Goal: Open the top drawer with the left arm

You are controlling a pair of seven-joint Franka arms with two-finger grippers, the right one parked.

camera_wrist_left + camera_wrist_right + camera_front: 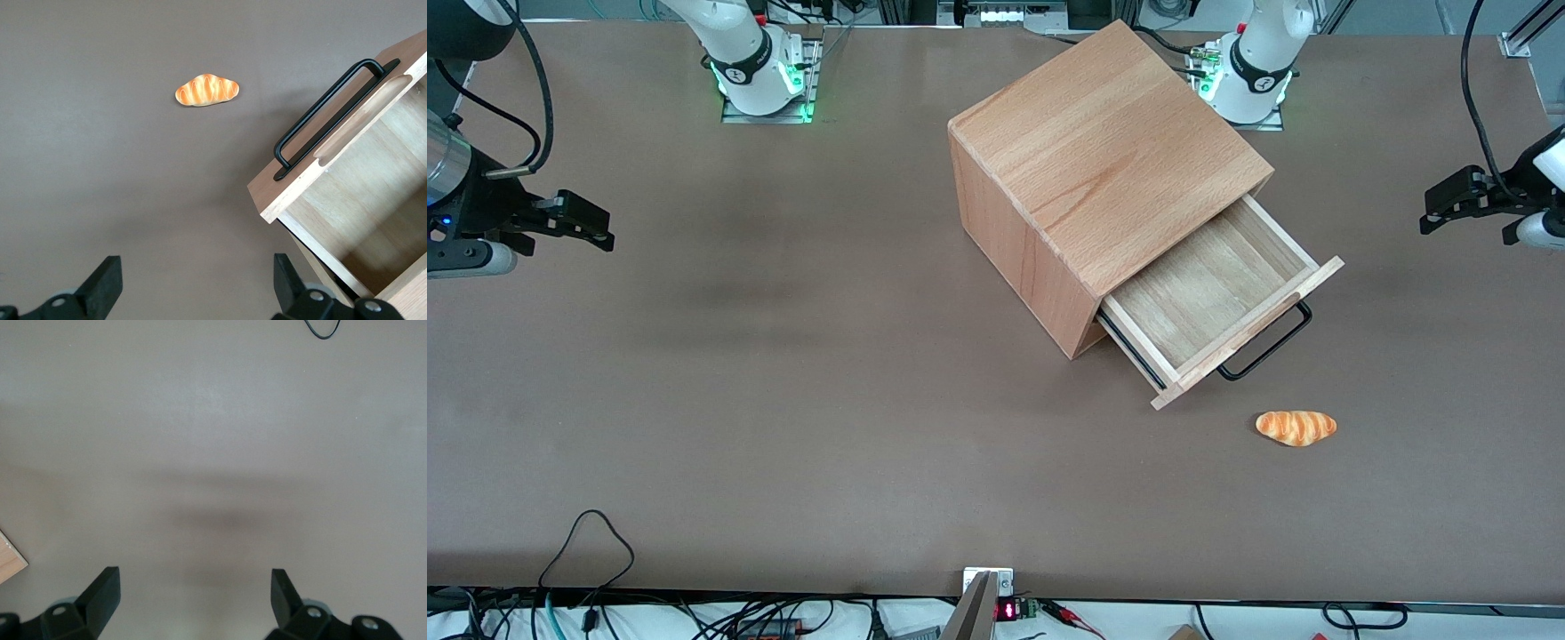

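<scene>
Top drawer (pixel 1209 298) pulled well out of the beech box (pixel 1103 169), front panel angled toward the front camera and the working arm's end of the table (pixel 783 356); inside bare light wood, nothing in it; thin black wire bar handle (pixel 1267 347) standing off the front panel, nothing touching it. Left arm (pixel 1538 191) raised at the working arm's end of the table, well apart from the box; gripper (pixel 1432 213) hanging in the air, clear of the drawer and the handle, spread wide, holding nothing; in the left wrist view two black fingertips (pixel 107 280) set far apart over bare tabletop, with the drawer's corner and handle (pixel 327 113) just past one of them. Small orange bread roll (pixel 1296 427) lying on the table nearer the front camera than the drawer front, close to the handle but not touching it; seen again from the wrist (pixel 207 90), apart from the drawer.
</scene>
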